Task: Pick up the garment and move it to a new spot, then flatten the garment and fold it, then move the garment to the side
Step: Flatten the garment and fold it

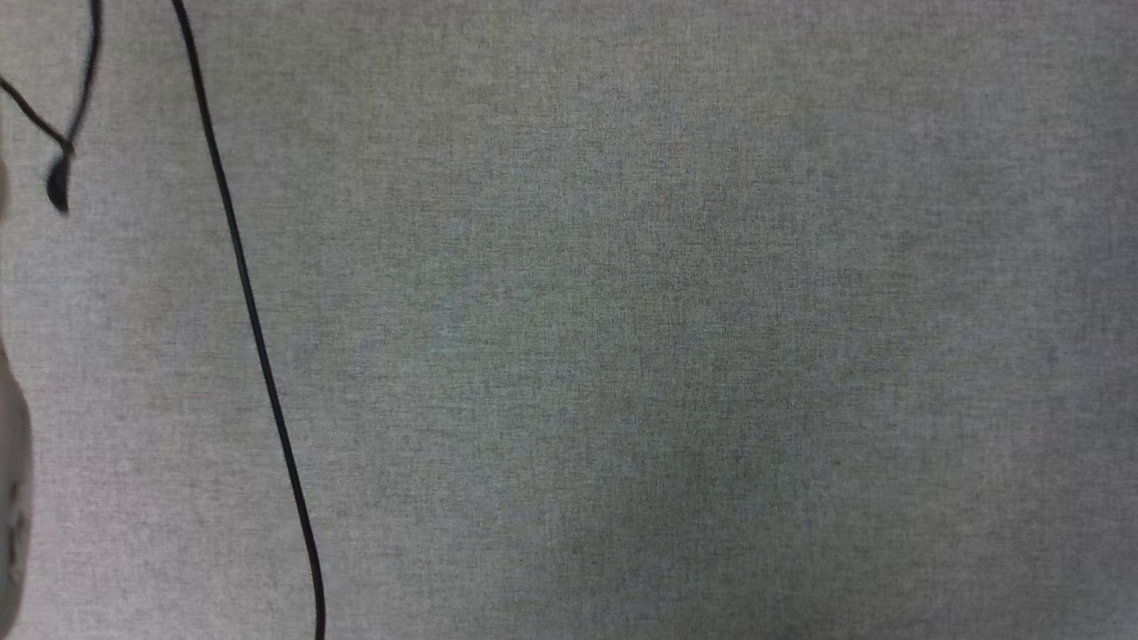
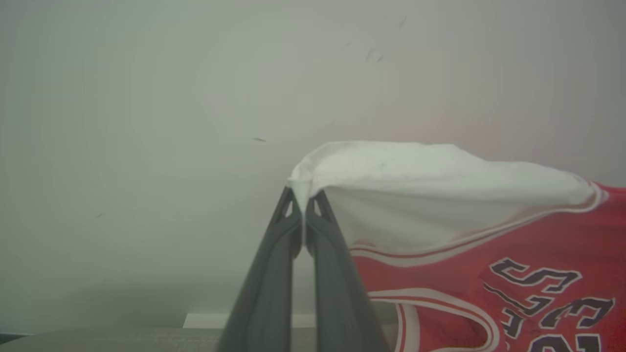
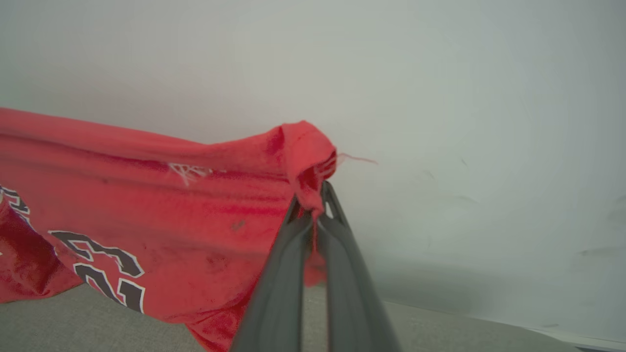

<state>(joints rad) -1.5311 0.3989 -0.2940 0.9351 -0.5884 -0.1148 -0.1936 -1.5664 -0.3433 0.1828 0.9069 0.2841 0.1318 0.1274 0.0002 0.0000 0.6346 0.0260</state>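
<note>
Garment (image 2: 469, 244) hangs stretched between both arms before a pale wall (image 2: 146, 98): left gripper (image 2: 304, 203) pinches its white sleeve edge, right gripper (image 3: 315, 195) pinches a red corner. A black cable (image 1: 258, 338) lies on the grey cloth surface (image 1: 667, 311).

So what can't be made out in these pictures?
Left wrist view: the garment's lettering runs off the bottom and right edges.
Right wrist view: the left edge cuts its lettering too.
Head view: a pale blurred shape at the left edge, unidentifiable; the black cable runs out top and bottom.
</note>
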